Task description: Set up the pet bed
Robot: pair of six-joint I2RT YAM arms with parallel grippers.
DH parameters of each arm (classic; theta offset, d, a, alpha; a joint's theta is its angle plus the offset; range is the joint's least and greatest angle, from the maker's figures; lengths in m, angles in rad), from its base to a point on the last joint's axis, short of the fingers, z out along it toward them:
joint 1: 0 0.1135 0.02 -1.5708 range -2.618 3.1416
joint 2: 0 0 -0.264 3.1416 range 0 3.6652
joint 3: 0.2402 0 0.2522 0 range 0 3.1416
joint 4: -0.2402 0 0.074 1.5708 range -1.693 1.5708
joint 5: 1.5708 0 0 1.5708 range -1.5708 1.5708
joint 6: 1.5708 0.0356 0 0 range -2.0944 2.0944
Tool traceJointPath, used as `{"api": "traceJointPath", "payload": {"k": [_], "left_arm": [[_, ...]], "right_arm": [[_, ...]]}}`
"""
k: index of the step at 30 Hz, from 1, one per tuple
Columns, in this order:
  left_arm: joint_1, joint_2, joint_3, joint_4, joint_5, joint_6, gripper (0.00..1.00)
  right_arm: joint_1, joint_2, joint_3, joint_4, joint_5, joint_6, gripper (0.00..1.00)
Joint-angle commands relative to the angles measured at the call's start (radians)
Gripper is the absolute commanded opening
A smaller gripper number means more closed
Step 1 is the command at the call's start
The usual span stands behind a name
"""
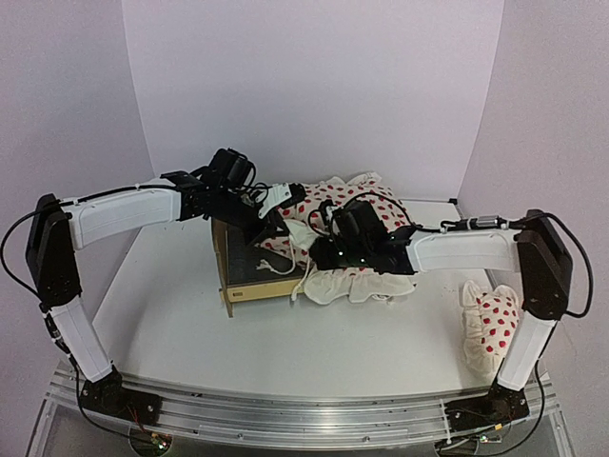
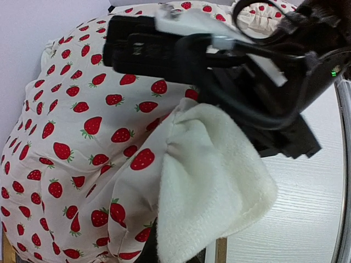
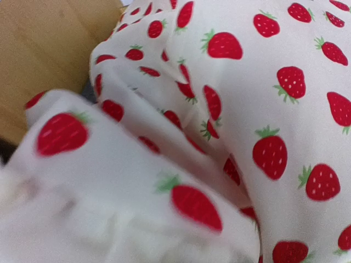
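The pet bed [image 1: 245,286] is a small plywood frame with a dark base at the table's middle; its wood also shows in the right wrist view [image 3: 49,55]. A white strawberry-print duvet [image 1: 357,202] lies bunched over the bed's right side, with its fleecy white underside [image 2: 214,186] turned up. My left gripper [image 1: 273,225] is above the bed's far end, shut on the duvet's fleecy edge, its fingers hidden by cloth. My right gripper [image 1: 322,249] sits just right of it, buried in the duvet [image 3: 247,98] and slightly open.
A small strawberry-print pillow [image 1: 490,324] lies at the right, beside the right arm's base. The white table [image 1: 190,333] stretches in front of the bed. Pale walls close the back and sides. The two grippers are close together over the bed.
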Motion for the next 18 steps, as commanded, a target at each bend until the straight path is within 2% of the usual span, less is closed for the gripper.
{"api": "traceJointPath", "payload": {"k": [1, 5, 12, 18], "left_arm": [[-0.002, 0.015, 0.059, 0.042, 0.013, -0.026, 0.0], [-0.002, 0.02, 0.059, 0.047, 0.005, -0.023, 0.0], [-0.001, 0.022, 0.058, 0.051, -0.002, -0.016, 0.0], [-0.002, 0.02, 0.059, 0.054, -0.003, -0.015, 0.0]], "right_arm": [[0.037, -0.131, -0.05, -0.013, -0.097, -0.122, 0.18], [0.052, -0.151, -0.07, -0.013, -0.136, -0.108, 0.22], [0.09, -0.066, -0.019, 0.07, -0.18, -0.078, 0.2], [0.089, 0.036, 0.037, 0.068, -0.002, 0.035, 0.19]]}}
